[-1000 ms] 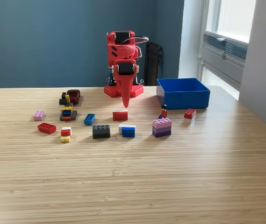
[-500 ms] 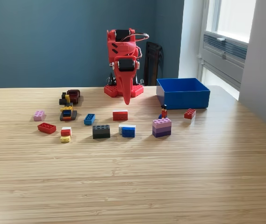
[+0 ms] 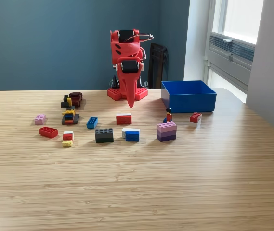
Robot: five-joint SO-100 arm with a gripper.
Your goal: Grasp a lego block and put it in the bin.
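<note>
A wide wooden table (image 3: 185, 183) is stretching across the exterior view, with a dark blue-grey wall behind it and a window at the view's right. The red arm (image 3: 126, 53) is sitting folded at the far middle of the table, its gripper (image 3: 130, 103) pointing down at a slant toward the camera and hanging above the surface, just behind a red block with a white top (image 3: 123, 119); its jaws are appearing pressed together into one tapering point, with nothing between them. The bin (image 3: 189, 102) is standing on the table to the view's right of the arm, open-topped, and only part of its inside is showing from this angle. Lego pieces are lying scattered across the middle of the table. A stack of pink and purple blocks (image 3: 166, 131) is sitting in front of the bin, with a small figure (image 3: 169, 115) just behind it and a small red block (image 3: 195, 117) lying near the bin's front wall. A dark grey block (image 3: 104, 135) and a blue and white block (image 3: 131, 134) are lying side by side nearer the camera. At the view's left, a heap of dark, yellow and blue pieces (image 3: 71, 108) is sitting beside a blue block (image 3: 92, 122), a pink block (image 3: 40, 119), a flat red block (image 3: 47, 132) and a small red, white and yellow cluster (image 3: 68, 138).
</note>
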